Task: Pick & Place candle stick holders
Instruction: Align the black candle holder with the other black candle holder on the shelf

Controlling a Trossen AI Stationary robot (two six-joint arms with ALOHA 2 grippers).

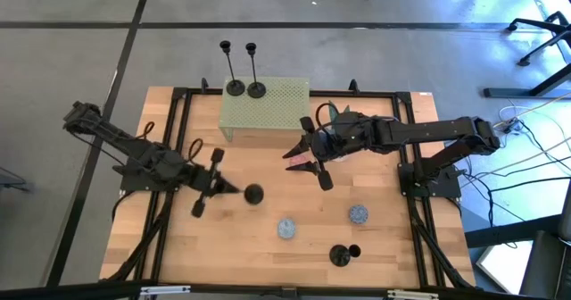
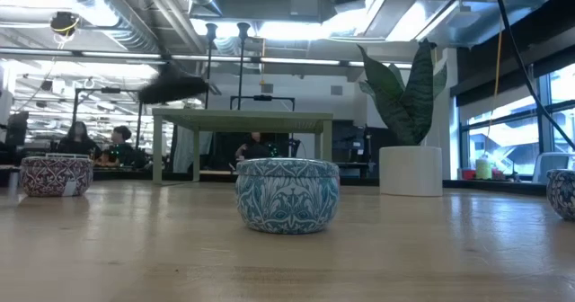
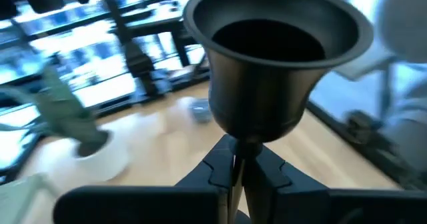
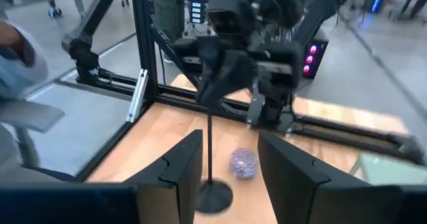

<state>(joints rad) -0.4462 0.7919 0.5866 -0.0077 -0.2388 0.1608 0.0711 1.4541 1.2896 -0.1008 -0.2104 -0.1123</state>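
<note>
At roughly nine o'clock on the wooden table (image 1: 268, 255) we find the left gripper (image 1: 234, 189), its fingers (image 3: 220, 172) pinched tight on the thin stem of a black candlestick holder (image 1: 253, 194) just under its cup. From the high view, that holder's round base sits directly at the gripper's tip, toward three o'clock of it, so its long axis lies nearly level, along the reach of the arm. Two more holders (image 1: 234, 87) already stand on the perforated green stand (image 1: 277, 108) at twelve o'clock, side by side along its far left edge. We judge the coming move to run from the grip toward the table's middle, in front of that stand, where the right gripper can take the holder over from the left. The right gripper (image 1: 308, 162) hangs over the table's middle with its fingers parted and nothing between them; the left arm is clearly the one engaged. A fourth holder (image 1: 341, 255) waits near five o'clock, closer to the right arm, with two patterned tins (image 1: 286, 229) between.
</note>
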